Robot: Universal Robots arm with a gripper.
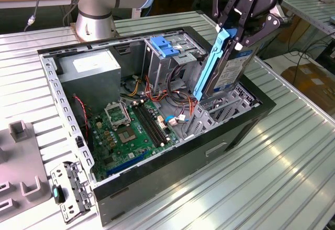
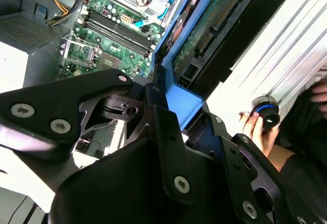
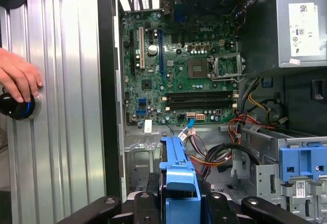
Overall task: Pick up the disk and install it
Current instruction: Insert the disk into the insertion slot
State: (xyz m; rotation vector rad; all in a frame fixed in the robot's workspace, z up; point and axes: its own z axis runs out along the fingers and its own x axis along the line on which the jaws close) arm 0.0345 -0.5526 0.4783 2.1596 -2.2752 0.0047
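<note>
The disk [image 1: 232,68] hangs upright over the open computer case [image 1: 157,180], toward the exterior view's right, with its blue side rail [image 1: 211,67] facing the motherboard. My gripper [image 1: 239,35] is shut on the disk's upper end. The disk's lower end sits just above the metal drive bay [image 1: 217,117] in the case's corner. In the second wrist view the disk [image 2: 204,35] shows its green circuit side running away from my gripper [image 2: 171,109]. In the first wrist view the blue rail [image 3: 179,170] rises between my fingers [image 3: 145,203].
Inside the case lie the motherboard [image 1: 131,130], a grey power supply box [image 1: 91,73], loose cables and a light-blue latch piece [image 1: 165,46]. A person's hand [image 3: 18,78] rests on a blue-ringed knob beside the case. A grey fixture [image 1: 21,156] stands at the exterior view's left.
</note>
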